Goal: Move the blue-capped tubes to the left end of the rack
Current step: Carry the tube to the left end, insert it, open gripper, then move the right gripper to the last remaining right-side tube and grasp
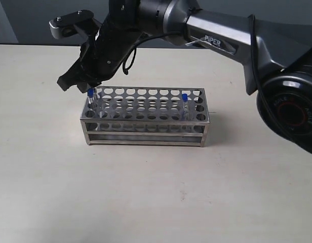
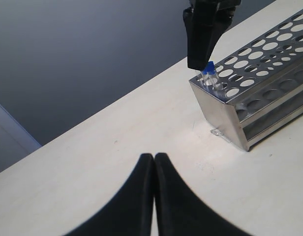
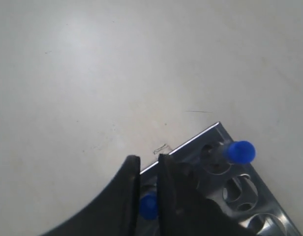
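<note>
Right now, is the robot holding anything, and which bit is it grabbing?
The right gripper seems to pinch a tube by its blue cap; the left gripper holds nothing.

The rack (image 1: 146,137) was bright polished metal, mirror-glossy. The tubes (image 1: 92,100) at its 9 and 3 o'clock ends were clear, with smooth blue plastic-looking caps (image 1: 185,96). The worktop (image 1: 146,197) was pale, smooth and matt. The left fingers (image 2: 134,196) were matt black, and the arm (image 1: 222,38) had a glossy black casing.
</note>
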Robot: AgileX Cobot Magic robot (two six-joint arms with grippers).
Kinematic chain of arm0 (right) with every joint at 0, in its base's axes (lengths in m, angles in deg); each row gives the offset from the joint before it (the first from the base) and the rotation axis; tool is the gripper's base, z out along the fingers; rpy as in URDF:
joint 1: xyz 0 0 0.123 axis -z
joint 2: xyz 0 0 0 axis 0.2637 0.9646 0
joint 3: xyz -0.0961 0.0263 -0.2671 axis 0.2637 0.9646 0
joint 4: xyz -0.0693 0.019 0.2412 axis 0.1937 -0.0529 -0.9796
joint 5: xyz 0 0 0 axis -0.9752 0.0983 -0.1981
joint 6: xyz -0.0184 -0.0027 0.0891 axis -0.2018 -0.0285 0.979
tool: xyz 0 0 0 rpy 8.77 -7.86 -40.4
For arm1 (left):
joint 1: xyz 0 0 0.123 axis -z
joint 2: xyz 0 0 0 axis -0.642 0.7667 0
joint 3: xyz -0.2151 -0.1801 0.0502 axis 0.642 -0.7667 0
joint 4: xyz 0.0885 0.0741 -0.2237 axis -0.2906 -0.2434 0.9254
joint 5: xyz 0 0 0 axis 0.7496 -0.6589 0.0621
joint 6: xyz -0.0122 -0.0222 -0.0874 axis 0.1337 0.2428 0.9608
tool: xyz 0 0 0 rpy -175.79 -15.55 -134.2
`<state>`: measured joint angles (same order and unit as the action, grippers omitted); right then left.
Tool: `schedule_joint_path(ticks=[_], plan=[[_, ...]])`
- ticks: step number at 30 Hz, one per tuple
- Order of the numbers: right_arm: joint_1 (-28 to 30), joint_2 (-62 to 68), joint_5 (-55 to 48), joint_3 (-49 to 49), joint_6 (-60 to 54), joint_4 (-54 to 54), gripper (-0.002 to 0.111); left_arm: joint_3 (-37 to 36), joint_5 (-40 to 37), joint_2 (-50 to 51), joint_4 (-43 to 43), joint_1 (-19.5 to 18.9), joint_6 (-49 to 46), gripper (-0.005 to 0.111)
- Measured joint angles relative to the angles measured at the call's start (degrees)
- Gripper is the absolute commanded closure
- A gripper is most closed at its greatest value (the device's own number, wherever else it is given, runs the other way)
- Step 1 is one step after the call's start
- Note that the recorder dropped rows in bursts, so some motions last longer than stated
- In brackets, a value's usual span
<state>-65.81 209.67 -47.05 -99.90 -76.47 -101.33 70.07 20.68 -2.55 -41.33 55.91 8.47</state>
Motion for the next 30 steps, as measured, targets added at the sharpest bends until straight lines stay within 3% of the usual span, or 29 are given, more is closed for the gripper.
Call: schedule_joint_path(ticks=[16,22,30], plan=[[0.00,-8.65,-9.67,0.58,1.49,7.31,0.096,0.00,0.00,0.00,0.00,0.00,0.00,0.106],[0.11,-9.49,-17.27,0.68,9.69,22.23,0.096,0.00,0.00,0.00,0.00,0.00,0.00,0.106],[5.74,-13.10,-17.74,5.60,16.13,26.91,0.096,0.00,0.00,0.00,0.00,0.00,0.00,0.106]])
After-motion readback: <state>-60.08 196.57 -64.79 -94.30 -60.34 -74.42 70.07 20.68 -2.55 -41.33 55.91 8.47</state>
